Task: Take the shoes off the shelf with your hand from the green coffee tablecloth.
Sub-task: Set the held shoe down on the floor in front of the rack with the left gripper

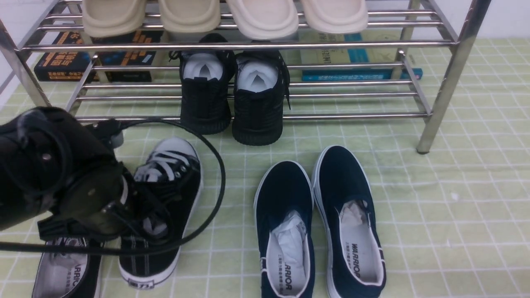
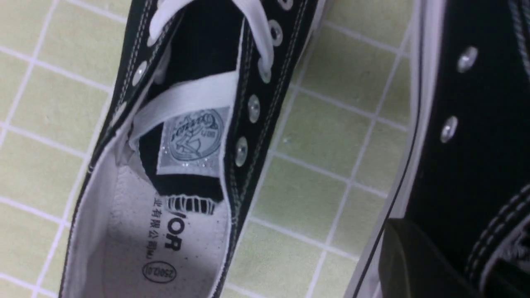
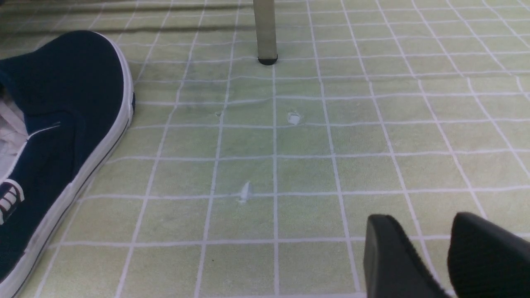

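Note:
One of the two black canvas sneakers stands on the pale green grid tablecloth point(image 1: 455, 207) at the front left. My left gripper point(image 1: 151, 217) is shut on the side wall of the right-hand sneaker point(image 1: 169, 182), which is held just above the cloth. In the left wrist view one finger point(image 2: 414, 256) presses the outside of that sneaker point(image 2: 476, 145); the other finger is hidden. The second sneaker point(image 1: 66, 273) lies beside it and shows in the left wrist view point(image 2: 190, 124). The steel shelf point(image 1: 265, 45) stands behind. My right gripper point(image 3: 422, 219) is open and empty, low over bare cloth.
All-black knit sneakers point(image 1: 232, 99) sit on the shelf's lower tier, beige slippers point(image 1: 223, 16) on the top tier. Navy slip-ons point(image 1: 319, 223) stand on the cloth at centre, one in the right wrist view point(image 3: 62, 103). Books point(image 1: 95, 62) lie behind. A shelf leg point(image 3: 265, 29) stands ahead of my right gripper.

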{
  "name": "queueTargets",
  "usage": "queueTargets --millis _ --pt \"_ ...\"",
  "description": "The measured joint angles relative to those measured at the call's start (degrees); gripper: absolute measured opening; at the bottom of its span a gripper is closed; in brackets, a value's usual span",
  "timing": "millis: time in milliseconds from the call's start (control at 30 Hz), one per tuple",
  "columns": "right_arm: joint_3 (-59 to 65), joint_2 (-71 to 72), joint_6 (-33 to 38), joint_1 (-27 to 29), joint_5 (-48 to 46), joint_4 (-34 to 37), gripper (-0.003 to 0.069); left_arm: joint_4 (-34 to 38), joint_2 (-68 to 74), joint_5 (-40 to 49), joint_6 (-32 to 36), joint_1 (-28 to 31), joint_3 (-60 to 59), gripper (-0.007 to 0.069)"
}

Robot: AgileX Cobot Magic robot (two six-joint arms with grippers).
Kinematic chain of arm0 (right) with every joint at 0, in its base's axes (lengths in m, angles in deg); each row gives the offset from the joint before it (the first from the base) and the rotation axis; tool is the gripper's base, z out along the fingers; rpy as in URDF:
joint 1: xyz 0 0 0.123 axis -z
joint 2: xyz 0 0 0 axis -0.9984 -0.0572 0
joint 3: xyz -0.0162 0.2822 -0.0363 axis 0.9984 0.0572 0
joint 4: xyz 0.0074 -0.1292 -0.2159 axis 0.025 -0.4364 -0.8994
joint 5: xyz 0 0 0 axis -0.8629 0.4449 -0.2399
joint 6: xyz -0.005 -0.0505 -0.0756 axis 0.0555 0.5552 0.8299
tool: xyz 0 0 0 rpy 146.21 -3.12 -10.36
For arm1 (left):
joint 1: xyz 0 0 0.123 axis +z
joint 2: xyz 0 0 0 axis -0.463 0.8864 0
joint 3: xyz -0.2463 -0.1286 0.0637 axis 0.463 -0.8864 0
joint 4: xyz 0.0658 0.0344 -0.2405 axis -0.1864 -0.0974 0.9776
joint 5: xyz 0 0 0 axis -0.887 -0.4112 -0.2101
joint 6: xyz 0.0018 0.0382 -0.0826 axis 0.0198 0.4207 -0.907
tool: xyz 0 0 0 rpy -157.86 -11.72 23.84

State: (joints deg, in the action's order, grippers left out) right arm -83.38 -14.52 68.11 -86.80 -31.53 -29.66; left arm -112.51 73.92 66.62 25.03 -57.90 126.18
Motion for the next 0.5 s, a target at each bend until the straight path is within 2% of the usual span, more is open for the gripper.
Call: queueTargets --millis 500 --pt "0.00 0.00 0.00 0.00 0.00 0.00 0.0237 -0.83 5.66 2.06 -0.39 -0.14 0.05 0.0019"
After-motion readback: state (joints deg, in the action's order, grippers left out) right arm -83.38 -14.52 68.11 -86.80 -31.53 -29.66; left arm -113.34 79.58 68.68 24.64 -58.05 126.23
